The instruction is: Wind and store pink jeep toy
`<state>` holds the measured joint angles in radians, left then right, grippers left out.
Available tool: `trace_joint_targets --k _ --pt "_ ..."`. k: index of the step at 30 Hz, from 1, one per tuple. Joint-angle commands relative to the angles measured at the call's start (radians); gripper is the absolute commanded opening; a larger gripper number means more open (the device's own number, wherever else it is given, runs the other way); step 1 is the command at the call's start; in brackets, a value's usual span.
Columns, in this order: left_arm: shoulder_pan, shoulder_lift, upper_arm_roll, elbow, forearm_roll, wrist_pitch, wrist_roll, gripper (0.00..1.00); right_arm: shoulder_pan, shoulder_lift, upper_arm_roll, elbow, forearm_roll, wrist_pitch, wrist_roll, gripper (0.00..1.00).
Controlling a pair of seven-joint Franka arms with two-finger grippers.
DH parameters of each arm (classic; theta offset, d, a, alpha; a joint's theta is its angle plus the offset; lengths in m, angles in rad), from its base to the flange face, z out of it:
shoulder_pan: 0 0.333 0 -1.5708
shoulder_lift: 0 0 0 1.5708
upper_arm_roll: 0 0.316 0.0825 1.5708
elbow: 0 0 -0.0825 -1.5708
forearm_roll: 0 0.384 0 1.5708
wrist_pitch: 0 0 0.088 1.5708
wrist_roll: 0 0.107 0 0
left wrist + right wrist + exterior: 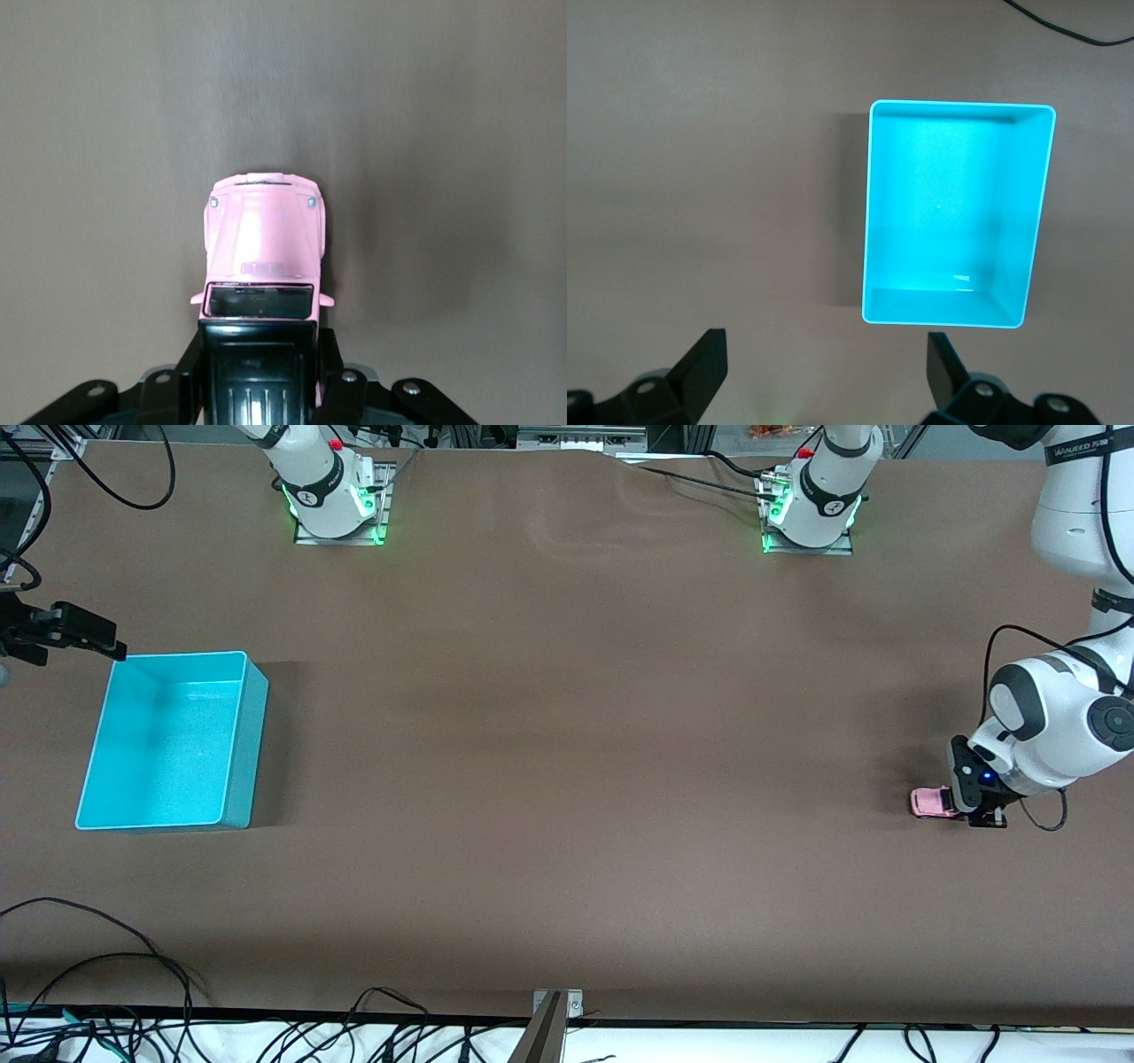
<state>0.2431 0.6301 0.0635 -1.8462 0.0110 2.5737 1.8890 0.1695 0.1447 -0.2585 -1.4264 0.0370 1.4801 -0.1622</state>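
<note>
Pink jeep toy (264, 248) sits on table (567, 779) at left arm's end, left gripper (259, 372) clamped on its black rear; roll backward with wheels pressed down; right gripper (824, 367) waits open beside turquoise bin (1023, 212).

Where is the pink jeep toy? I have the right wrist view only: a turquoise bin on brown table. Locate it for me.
Observer: The pink jeep toy is at the left arm's end of the table; the turquoise bin sits at the right arm's end.
Operator: Report the left hand's grip.
Observer: The left hand is shut on the jeep's black rear roof section; the pink bonnet sticks out past the fingers.
Operator: Place my right hand against the bin.
Observer: The right hand, open, hovers just outside the bin's corner farther from the front camera, not over its inside.
</note>
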Motion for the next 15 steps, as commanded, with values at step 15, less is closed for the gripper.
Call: trace_joint_targets --k 15 --pt "0.032 0.071 0.021 -0.008 -0.045 0.006 0.110 0.16 -0.008 0.007 0.002 0.011 0.018 -0.011 0.001 1.00"
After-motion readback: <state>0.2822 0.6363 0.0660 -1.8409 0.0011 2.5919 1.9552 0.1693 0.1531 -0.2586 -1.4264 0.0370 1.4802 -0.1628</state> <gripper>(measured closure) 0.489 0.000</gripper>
